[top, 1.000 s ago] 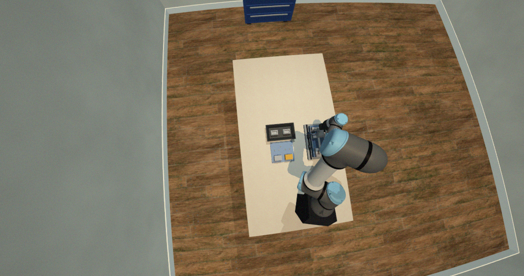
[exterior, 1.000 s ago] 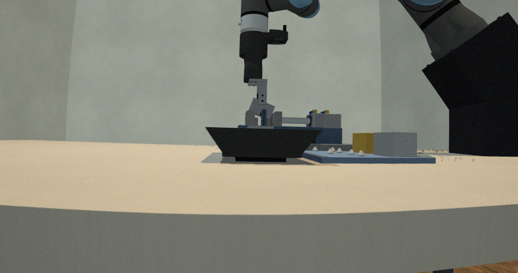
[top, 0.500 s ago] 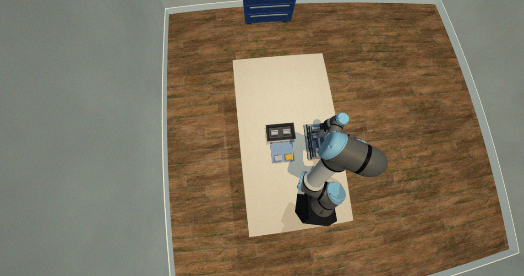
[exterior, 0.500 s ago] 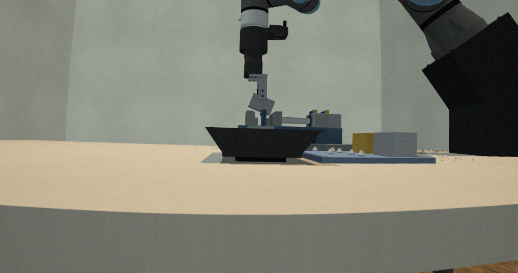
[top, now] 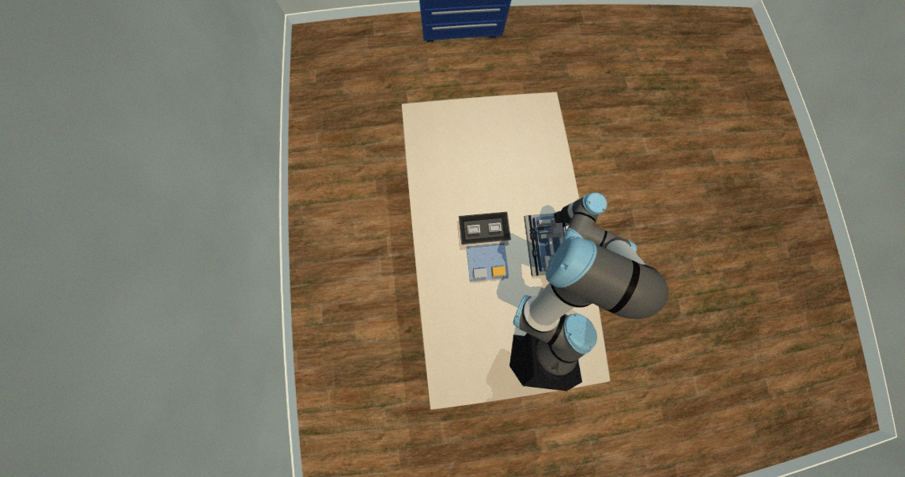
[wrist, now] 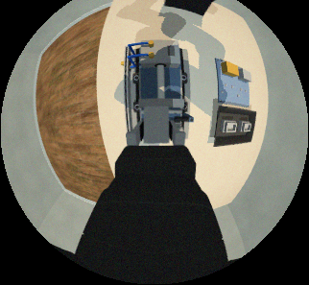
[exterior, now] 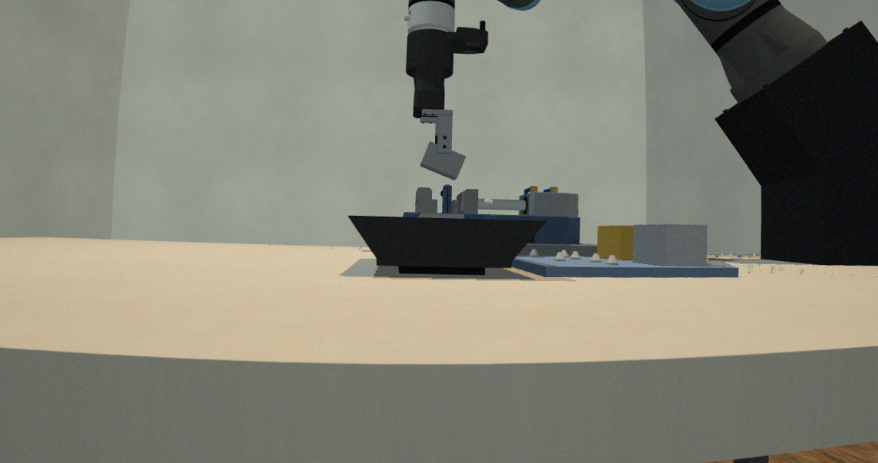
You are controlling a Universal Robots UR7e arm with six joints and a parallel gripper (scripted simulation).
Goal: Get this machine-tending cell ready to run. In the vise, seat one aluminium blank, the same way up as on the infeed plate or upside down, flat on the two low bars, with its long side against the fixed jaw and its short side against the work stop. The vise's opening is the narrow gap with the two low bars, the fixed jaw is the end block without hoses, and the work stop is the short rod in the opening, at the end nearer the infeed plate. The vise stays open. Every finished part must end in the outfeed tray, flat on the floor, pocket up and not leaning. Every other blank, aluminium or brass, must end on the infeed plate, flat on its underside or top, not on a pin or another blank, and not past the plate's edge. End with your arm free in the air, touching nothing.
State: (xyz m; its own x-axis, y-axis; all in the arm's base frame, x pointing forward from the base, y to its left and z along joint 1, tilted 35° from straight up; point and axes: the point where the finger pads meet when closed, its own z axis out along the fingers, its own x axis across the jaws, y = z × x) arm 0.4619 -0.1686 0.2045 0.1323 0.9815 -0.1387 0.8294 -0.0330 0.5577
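Note:
My gripper (exterior: pixel 443 147) (wrist: pixel 155 127) is shut on a plain grey aluminium blank (exterior: pixel 442 163) (wrist: pixel 156 121). The blank hangs tilted in the air above the vise opening, clear of the jaws in the exterior view. There the fixed jaw (exterior: pixel 423 200), the work stop (exterior: pixel 447 200) and the moving jaw (exterior: pixel 469 202) show. The low bars are hidden. Two finished parts (top: pixel 473 229) (top: pixel 494 227) lie pocket up in the black outfeed tray (exterior: pixel 445 242) (top: pixel 484 215). Another aluminium blank (top: pixel 479 273) (exterior: pixel 669 245) and a brass blank (top: pixel 498 271) (exterior: pixel 615 242) (wrist: pixel 230 68) stand on the infeed plate (top: pixel 487 259) (exterior: pixel 638 272).
Several white pins (exterior: pixel 575 255) rise from the infeed plate beside the blanks. The vise's hose-end block (exterior: pixel 556 205) carries blue hoses (wrist: pixel 139 55) with brass fittings. The tray adjoins the infeed plate, off to one side of the vise. The robot base (top: pixel 546 372) stands at the table's near end.

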